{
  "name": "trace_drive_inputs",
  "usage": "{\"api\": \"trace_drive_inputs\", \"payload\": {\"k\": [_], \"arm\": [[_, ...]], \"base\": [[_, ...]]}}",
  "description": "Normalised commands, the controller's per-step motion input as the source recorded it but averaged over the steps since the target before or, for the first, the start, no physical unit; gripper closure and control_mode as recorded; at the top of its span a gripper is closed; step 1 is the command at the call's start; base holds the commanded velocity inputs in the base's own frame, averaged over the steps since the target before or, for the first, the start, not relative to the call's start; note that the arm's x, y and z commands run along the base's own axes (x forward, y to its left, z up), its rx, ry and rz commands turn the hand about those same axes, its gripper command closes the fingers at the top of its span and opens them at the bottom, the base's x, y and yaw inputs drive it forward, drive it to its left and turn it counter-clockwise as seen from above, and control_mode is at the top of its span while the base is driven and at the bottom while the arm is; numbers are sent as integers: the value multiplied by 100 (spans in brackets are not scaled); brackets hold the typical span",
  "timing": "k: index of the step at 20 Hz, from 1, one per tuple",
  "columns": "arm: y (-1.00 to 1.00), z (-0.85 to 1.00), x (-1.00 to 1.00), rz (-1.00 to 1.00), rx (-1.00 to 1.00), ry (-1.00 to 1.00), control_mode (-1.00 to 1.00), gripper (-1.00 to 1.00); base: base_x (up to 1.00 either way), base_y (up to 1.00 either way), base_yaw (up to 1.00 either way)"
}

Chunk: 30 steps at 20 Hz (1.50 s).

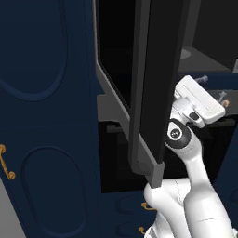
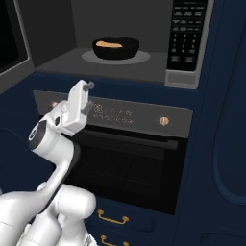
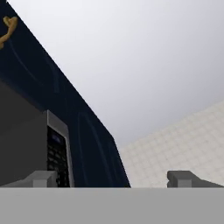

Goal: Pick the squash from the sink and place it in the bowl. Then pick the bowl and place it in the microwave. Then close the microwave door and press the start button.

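Writing: on the microwave (image 2: 120,43) keypad (image 2: 187,33) you see rows of pale key legends, too small to read; the oven (image 2: 125,158) panel below carries a line of small pale marks, likewise unreadable.
Bowl: the glossy black bowl (image 2: 116,48) sits on the round grey turntable (image 2: 141,58) inside the open cavity, at 12 o'clock in your right base view.
Squash: the orange-tan squash (image 2: 108,45) lies inside the bowl.
Microwave door: in the left base view the microwave door (image 1: 158,83) stands swung out, edge-on to you, running from 12 o'clock down to centre; the right base view shows it as a dark pane at 10 o'clock.
Gripper: the gripper (image 2: 88,97) hangs released, fingers spread wide and grasping nothing, in front of the oven panel, below the cavity; in the left base view it (image 1: 214,88) shows at 3 o'clock, just right of the door.
Hand view: you look up past the fingertips (image 3: 183,178) at a pale ceiling, a tiled wall at 4 o'clock and the keypad at 8 o'clock.
Room: navy cabinets (image 1: 46,116) with brass handles (image 2: 113,218) surround the appliances.
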Motion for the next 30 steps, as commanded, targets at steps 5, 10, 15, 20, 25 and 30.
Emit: {"api": "trace_drive_inputs", "payload": {"k": [5,10,15,20,25,30], "arm": [[54,-3,-72,-15,0,0,-100,-100],[49,-16,-56,-14,0,0,-100,-100],[35,-41,-29,-4,0,0,-100,-100],[41,-44,-23,3,0,-1,-100,-100],[48,-17,-43,19,0,0,-100,-100],[49,-9,-16,27,0,3,-100,-100]], "base": [[0,0,0],[0,0,0],[0,0,0],[0,0,0],[0,0,0],[0,0,0]]}}
